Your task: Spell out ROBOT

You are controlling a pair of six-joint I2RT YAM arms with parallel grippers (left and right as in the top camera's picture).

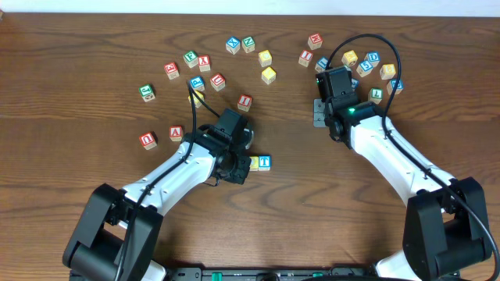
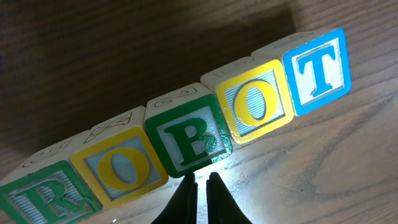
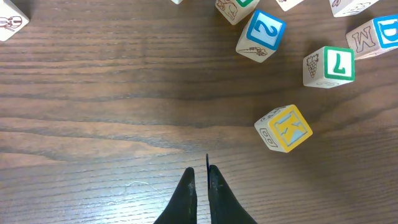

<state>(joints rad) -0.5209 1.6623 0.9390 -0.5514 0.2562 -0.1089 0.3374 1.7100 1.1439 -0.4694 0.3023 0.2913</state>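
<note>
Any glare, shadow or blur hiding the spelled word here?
Left wrist: bright glare on the table below the B cube, dark shadow behind the row, letters readable. Right wrist: even light, sharp grain, faint shadow by the K cube. Overhead: sharp, but the left arm covers most of the row, leaving the T cube.

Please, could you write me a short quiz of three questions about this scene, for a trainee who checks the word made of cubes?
1. True or false: the T cube has a blue border.
2. Which border colour does the B cube have? A red; B green; C yellow.
3. Fill in: the left jaws, in front of the B cube, are ___ (open or shut).
Key: 1 true; 2 B; 3 shut.
</note>
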